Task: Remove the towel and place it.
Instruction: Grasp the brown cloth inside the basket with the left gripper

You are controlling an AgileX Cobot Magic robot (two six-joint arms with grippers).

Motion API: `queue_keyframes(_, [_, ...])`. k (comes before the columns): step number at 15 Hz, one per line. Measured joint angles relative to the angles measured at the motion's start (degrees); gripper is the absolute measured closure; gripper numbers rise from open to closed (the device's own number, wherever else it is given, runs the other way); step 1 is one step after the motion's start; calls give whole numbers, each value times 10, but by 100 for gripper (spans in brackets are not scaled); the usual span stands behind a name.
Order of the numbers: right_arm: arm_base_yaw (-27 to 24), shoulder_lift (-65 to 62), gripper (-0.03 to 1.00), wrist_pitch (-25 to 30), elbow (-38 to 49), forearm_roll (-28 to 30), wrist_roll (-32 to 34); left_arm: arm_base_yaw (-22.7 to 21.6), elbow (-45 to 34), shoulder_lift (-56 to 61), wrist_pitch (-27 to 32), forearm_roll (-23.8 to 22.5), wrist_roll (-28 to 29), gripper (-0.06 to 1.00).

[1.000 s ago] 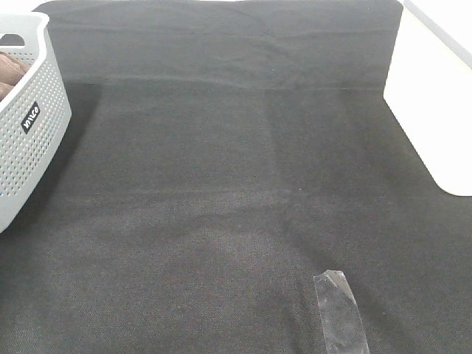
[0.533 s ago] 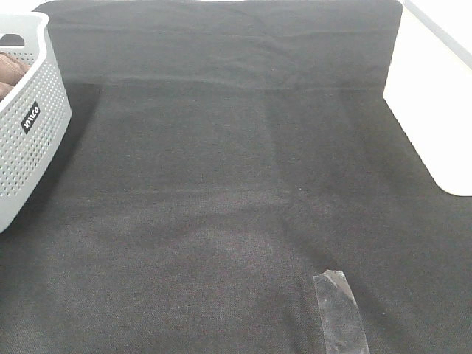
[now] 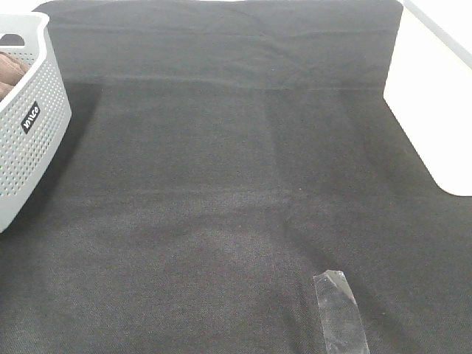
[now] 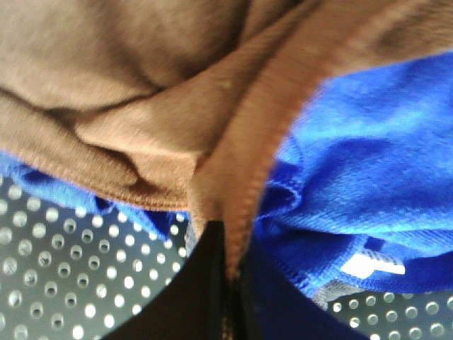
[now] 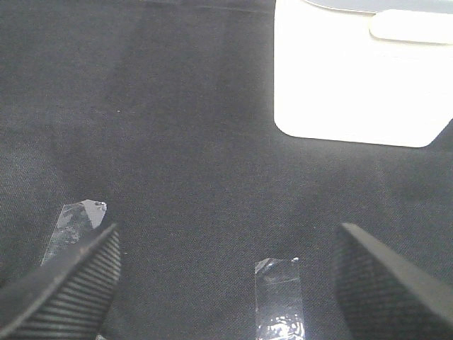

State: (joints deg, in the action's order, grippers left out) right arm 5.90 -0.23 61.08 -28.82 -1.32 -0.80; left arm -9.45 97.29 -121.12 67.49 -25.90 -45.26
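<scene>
The brown towel (image 4: 163,92) fills the left wrist view, bunched inside the perforated grey basket (image 4: 64,269) on top of a blue cloth (image 4: 368,184). My left gripper (image 4: 228,276) is shut on a stitched hem fold of the brown towel. In the exterior high view only a bit of the brown towel (image 3: 10,70) shows inside the basket (image 3: 33,140) at the far left; neither gripper shows there. My right gripper (image 5: 226,283) is open and empty, hovering above the black table cloth (image 5: 177,127).
A white box (image 3: 435,110) stands at the right edge of the black table cloth (image 3: 221,184); it also shows in the right wrist view (image 5: 361,71). Strips of clear tape (image 3: 339,310) lie on the cloth near the front, and show in the right wrist view (image 5: 279,297).
</scene>
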Motion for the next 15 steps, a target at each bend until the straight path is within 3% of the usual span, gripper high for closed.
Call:
queue_keyframes(3, [0, 0, 19, 0, 0, 0, 0, 1, 52, 22, 16, -2, 70, 94])
queue_keyframes(7, [0, 0, 19, 0, 0, 0, 0, 1, 125, 68, 18, 46, 97, 94])
queue_keyframes(12, [0, 0, 19, 0, 0, 0, 0, 2, 207, 152, 20, 99, 175, 94])
queue_keyframes(14, [0, 0, 19, 0, 0, 0, 0, 20, 207, 185, 21, 121, 183, 94])
queue_keyframes(15, [0, 0, 19, 0, 0, 0, 0, 57, 207, 219, 22, 129, 180, 94])
